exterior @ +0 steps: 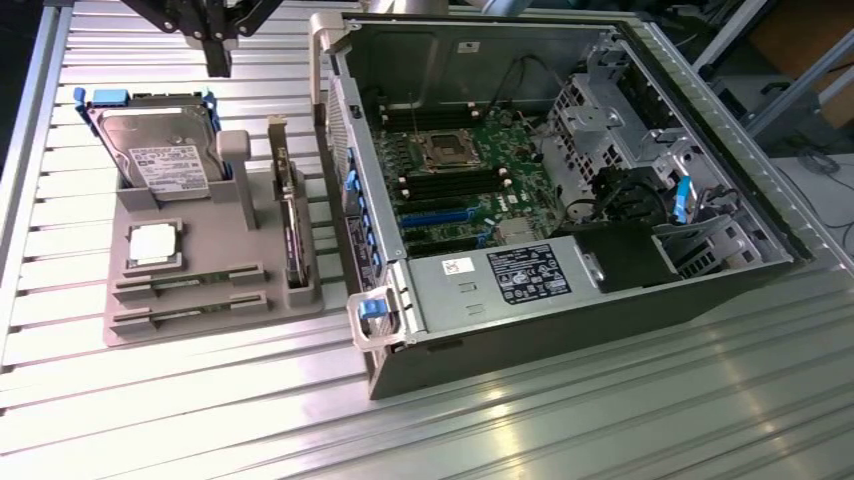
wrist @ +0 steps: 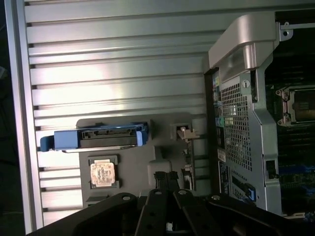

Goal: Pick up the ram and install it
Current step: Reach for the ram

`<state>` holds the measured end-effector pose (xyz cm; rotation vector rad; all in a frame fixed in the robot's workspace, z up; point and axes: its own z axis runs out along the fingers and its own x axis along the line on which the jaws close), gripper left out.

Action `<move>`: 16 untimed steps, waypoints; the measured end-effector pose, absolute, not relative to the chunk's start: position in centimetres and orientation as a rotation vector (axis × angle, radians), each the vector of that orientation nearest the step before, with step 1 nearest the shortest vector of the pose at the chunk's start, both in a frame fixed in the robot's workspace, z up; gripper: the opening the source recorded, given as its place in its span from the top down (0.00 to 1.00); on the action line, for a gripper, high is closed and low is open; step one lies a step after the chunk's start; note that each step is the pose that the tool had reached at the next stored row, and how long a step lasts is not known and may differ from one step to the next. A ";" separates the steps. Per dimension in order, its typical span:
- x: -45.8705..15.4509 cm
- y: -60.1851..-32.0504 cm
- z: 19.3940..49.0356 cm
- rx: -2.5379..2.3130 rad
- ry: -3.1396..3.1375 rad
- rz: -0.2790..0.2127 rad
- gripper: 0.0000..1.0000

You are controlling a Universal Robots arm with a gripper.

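Ribbed metal counter (exterior: 561, 420) with a grey holder (exterior: 267, 300) beside an open computer case (exterior: 574, 330). Ram (exterior: 194, 280) seated on edge in a holder slot, just beside the processor chip (exterior: 154, 243), at the end away from the hard drive (exterior: 160, 160). Pincer (exterior: 218, 66) clenched on nothing, raised near the hard drive, well apart from the ram.

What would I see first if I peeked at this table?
The big open computer case on the exterior view's right, its green motherboard showing. Left of it, a grey tray holds a hard drive and a shiny processor, with the black gripper hanging above.
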<state>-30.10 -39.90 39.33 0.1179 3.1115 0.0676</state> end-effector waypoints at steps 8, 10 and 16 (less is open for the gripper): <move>-30.9 -39.9 39.3 0.118 3.112 0.068 0.89; -31.1 -39.9 39.3 0.118 3.112 0.068 0.89; -31.6 -39.9 39.3 0.118 3.112 0.068 0.89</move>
